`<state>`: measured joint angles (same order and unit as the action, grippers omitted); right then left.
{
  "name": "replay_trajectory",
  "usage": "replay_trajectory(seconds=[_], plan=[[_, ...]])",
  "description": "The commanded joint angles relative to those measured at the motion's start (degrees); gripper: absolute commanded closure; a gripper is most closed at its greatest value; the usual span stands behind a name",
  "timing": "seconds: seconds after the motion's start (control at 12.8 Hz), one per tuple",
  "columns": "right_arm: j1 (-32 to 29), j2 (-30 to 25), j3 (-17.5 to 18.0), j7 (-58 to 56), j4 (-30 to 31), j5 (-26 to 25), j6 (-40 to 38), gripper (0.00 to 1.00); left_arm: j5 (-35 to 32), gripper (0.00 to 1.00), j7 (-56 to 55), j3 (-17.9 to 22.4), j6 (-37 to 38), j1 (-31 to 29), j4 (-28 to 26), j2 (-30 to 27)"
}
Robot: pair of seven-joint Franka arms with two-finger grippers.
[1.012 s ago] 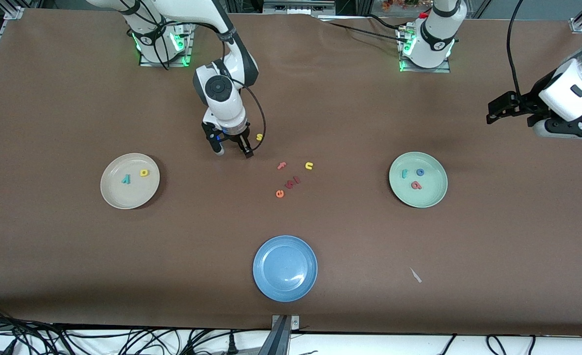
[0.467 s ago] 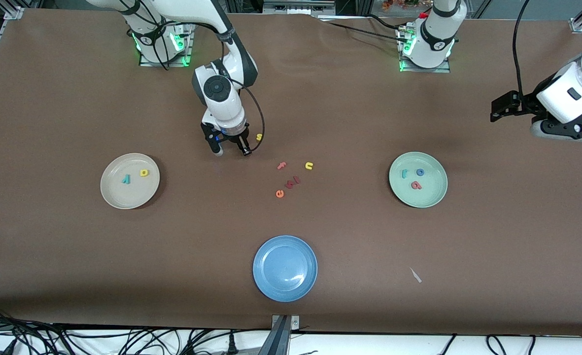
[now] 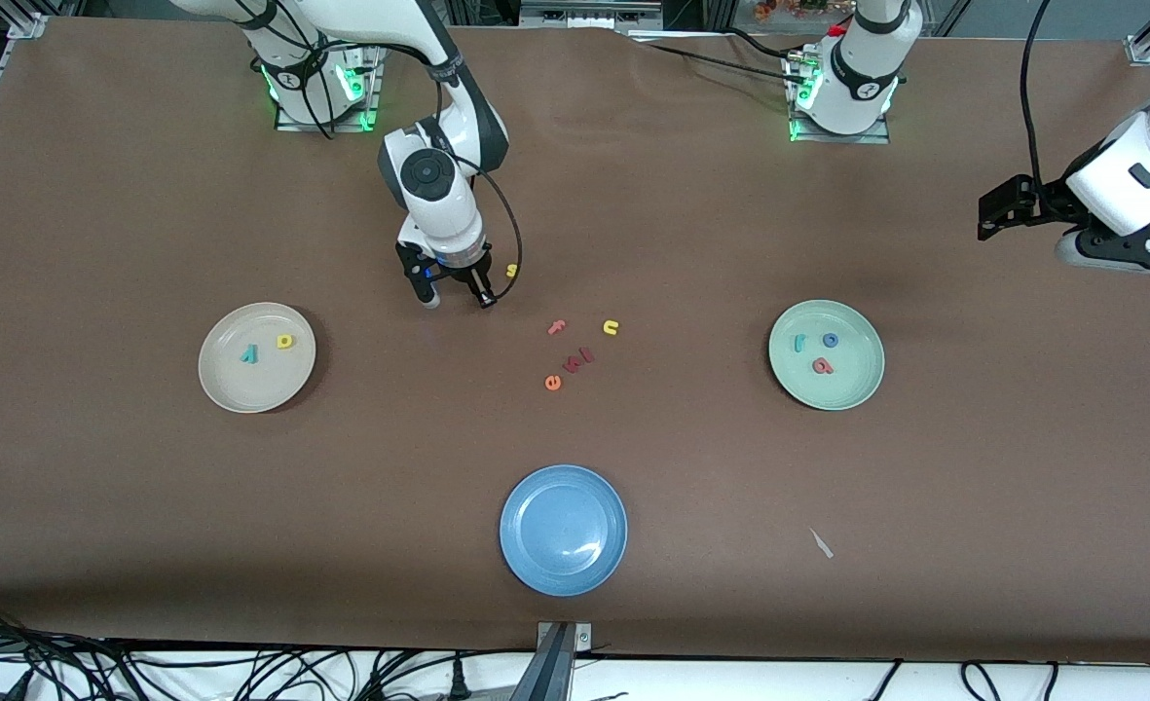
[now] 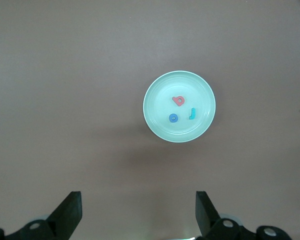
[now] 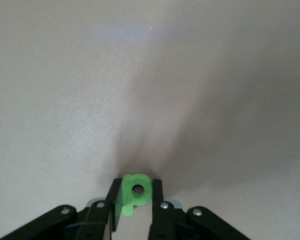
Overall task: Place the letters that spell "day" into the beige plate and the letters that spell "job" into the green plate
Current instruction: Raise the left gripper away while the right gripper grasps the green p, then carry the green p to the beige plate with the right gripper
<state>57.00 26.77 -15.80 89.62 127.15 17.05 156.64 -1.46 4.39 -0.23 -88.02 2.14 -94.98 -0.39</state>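
My right gripper (image 3: 458, 294) is low over the table's middle, beside the loose letters, shut on the green "d" (image 5: 136, 192), which stands upright between its fingers (image 5: 157, 192). The beige plate (image 3: 243, 389) holds the teal "y" (image 3: 248, 355) and yellow "a" (image 3: 284, 341). The green plate (image 3: 852, 385), whose rim (image 4: 160, 127) also shows in the left wrist view, holds the teal "j" (image 3: 799, 342), blue "o" (image 3: 831, 340) and pinkish-red "b" (image 3: 823, 366). My left gripper (image 3: 998, 209) hangs open and empty, high over its arm's end of the table.
Loose letters lie mid-table: a yellow "s" (image 3: 511, 271) beside my right gripper, a salmon "f" (image 3: 556, 327), a yellow "u" (image 3: 611, 327), dark red letters (image 3: 579, 359) and an orange "e" (image 3: 553, 383). A blue plate (image 3: 563, 529) sits nearest the front camera.
My right gripper has closed on the "d". The left arm has drifted a little toward its end of the table.
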Motion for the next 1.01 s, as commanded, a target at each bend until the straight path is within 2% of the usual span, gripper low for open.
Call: replay_trajectory(seconds=[0.0,0.39,0.62,0.78,0.93], plan=[[-0.49,0.21,0.33,-0.76,-1.37,0.79,-2.56,0.84,-1.27,0.0,1.58,0.05,0.04,-0.2,0.76,-0.05],[-0.66,-0.31,-0.28,-3.74,-4.18,0.79,-8.44,0.9,-0.74,0.0,1.49,0.32,-0.22,-0.64,0.76,-0.05],[-0.66,-1.28,-4.4,-11.89,-8.74,0.79,-20.72,0.91,-1.09,0.0,1.58,0.23,-1.45,-0.64,0.84,0.04],[-0.58,-3.12,-7.04,-22.76,-8.85,0.62,-25.92,0.93,-1.35,0.0,1.76,-0.29,-0.75,-0.56,1.19,-0.31],[-0.58,-4.09,-11.87,-35.42,-8.85,0.61,-31.81,0.93,-1.26,0.0,3.68,-0.3,2.57,-0.56,2.59,-1.45]])
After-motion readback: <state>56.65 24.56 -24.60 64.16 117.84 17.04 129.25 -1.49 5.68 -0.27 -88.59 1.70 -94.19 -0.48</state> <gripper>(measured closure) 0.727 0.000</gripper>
